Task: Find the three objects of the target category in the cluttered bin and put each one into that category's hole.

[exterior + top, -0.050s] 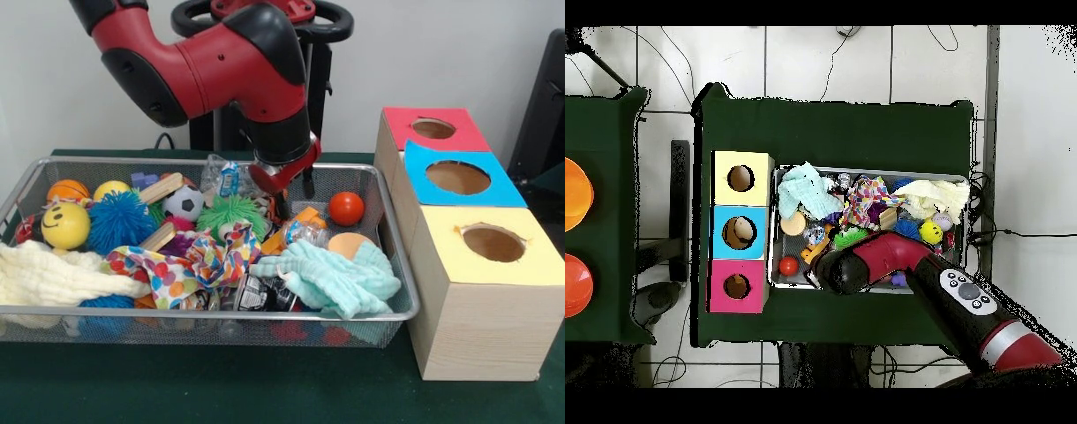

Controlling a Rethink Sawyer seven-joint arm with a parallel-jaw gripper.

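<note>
While the pincer (284, 201) dips into the bin (388, 231) clutter, its grip is wide open.

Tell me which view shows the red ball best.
The front view: the red ball sits unobstructed in the wire bin beside the arm. Overhead, it is only a small red dot near the boxes.

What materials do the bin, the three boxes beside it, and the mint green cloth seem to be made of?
The bin looks like silver wire mesh with a shiny metal rim; objects show through its walls. The three boxes seem light wood, since grain lines show on the sides, with matte coloured tops, perhaps paper or paint. The mint green cloth appears to be soft woven fabric, folding loosely with a crinkled surface.
</note>
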